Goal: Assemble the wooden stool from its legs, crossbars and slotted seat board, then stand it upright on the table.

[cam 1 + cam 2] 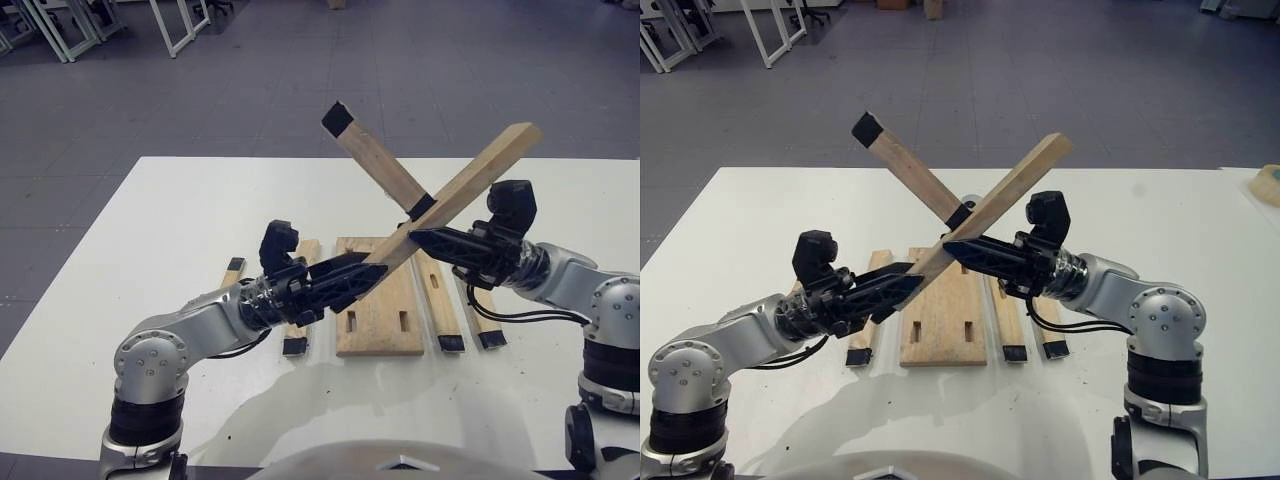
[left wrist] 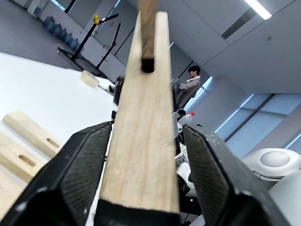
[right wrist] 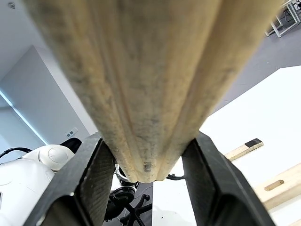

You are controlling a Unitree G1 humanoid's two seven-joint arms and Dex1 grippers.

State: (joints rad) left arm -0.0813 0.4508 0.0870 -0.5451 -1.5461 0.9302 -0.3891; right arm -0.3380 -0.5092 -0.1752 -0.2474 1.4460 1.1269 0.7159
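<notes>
The white surface [image 1: 150,300] fills the lower frame. It carries one seat board [image 1: 380,325], lying flat at centre with two slots [image 1: 352,320] showing in its near half. Six long wooden pieces are in sight. Two are up in the air above the board, crossed as an X [image 1: 450,198]. One is a bar [image 1: 490,163] with a black lower end, climbing from lower centre to upper right. The other is a tipped bar [image 1: 375,155] rising to upper centre, with a black cap [image 1: 337,118] at its top end and a black patch where it meets the first bar. Four more lie flat on the surface beside the board, each with one black end: a far-left piece [image 1: 232,272] and a left piece [image 1: 295,345], then a right piece [image 1: 437,300] and a far-right piece [image 1: 478,318], these last two close together. The left end effector [image 1: 375,270], at centre left, is closed on the lower end of the first bar, its fingers [image 2: 89,160] pressed to both sides of the wood. The right end effector [image 1: 415,236] points in from the right edge with its tips at the X, just under the crossing. Its fingers [image 3: 94,174] are clamped on wood, but which of the two bars they grip cannot be told.
</notes>
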